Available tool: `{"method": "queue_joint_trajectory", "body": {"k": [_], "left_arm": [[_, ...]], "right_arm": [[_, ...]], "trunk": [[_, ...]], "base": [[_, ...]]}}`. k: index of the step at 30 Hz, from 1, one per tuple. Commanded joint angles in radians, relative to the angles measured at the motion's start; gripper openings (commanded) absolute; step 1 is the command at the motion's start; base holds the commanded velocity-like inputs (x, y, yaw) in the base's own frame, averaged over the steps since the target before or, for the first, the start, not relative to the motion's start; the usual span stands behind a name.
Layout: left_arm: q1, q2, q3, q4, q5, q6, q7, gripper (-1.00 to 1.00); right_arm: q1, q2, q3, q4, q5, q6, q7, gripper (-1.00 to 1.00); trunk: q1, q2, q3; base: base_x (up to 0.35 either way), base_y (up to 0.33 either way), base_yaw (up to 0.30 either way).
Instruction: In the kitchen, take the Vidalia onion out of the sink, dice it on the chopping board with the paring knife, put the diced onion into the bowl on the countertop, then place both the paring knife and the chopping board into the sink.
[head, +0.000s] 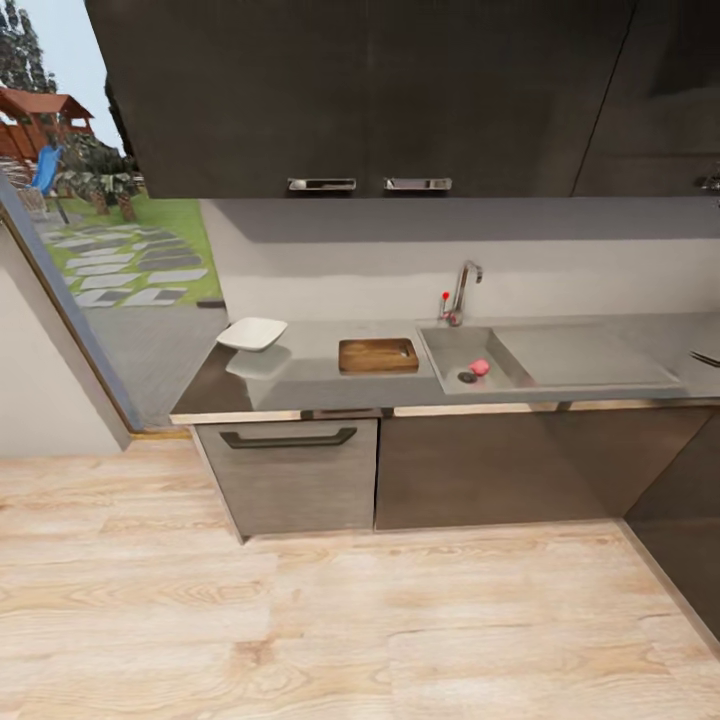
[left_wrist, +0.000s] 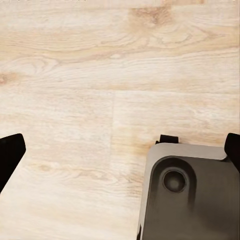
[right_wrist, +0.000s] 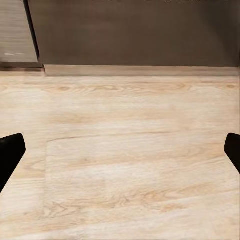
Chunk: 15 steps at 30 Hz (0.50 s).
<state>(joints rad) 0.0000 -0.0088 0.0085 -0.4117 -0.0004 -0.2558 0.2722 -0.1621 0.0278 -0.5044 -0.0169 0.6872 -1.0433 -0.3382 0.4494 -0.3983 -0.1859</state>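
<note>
The steel sink (head: 455, 352) holds the small pink onion (head: 480, 367) beside its round drain, while the white squarish bowl (head: 252, 333) sits empty on the glossy dark surface (head: 310, 375), the wooden board (head: 378, 355) between them. Both the left gripper (left_wrist: 120, 150) and right gripper (right_wrist: 120, 150) hang spread apart over pale plank floor (head: 300, 620).

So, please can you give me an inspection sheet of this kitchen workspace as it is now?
Surface: countertop dark, glossy, set over dark cabinet fronts.
Job's things: Vidalia onion lies in the sink beside the drain; chopping board lies flat left of the sink; bowl stands left of the board; paring knife not made out.
Clutter: a dark item at the counter's right edge, too cut off to name.
Grippers: left gripper and right gripper open, over wooden floor.
Cables: nothing seen.
Surroundings: black wall cabinets, garden outside at left.
</note>
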Motion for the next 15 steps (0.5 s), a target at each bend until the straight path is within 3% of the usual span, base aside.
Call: {"method": "queue_joint_trajectory", "body": {"k": [1,15], "left_arm": [[0.0,0.0,0.001,-0.001,0.0,-0.002,0.002,1.0],[0.0,0.0,0.001,0.0,-0.001,-0.002,0.002,1.0]], "right_arm": [[-0.001,0.0,-0.005,0.0,0.011,-0.001,-0.007,1.0],[-0.001,0.001,-0.005,0.0,0.011,-0.001,-0.007,1.0]], "trunk": [[0.001,-0.002,0.0],[0.001,-0.002,0.022]], "base": [[0.0,0.0,0.0],[0.0,0.0,0.0]]}}
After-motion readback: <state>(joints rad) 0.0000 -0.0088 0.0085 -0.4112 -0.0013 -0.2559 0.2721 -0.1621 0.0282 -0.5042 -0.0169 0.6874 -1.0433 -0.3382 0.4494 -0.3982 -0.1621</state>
